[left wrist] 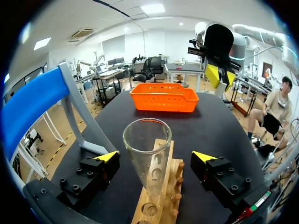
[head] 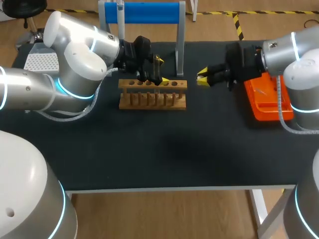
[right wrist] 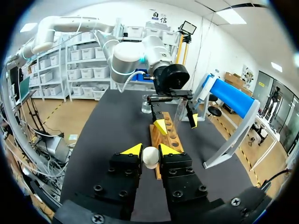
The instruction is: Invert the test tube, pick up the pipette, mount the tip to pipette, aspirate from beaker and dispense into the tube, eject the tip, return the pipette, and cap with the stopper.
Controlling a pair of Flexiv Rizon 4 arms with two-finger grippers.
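Note:
A clear test tube [left wrist: 147,154] stands upright in the wooden rack [left wrist: 159,196], its mouth upward. My left gripper [left wrist: 155,156] is open around it, and both fingers stay clear of the glass. Seen from above, the left gripper [head: 160,70] hovers over the rack [head: 152,94]. My right gripper [right wrist: 150,151] is shut on a small white stopper [right wrist: 150,157]. It hangs to the right of the rack [right wrist: 168,135], with its yellow tips [head: 203,78] pointing toward it. The pipette hangs on the blue-topped stand.
An orange basket [head: 264,99] lies at the right under my right arm. A blue-topped stand [head: 144,12] rises behind the rack. A white tip box [head: 42,60] sits at the far left. A clear glass vessel [right wrist: 146,104] stands beyond the rack.

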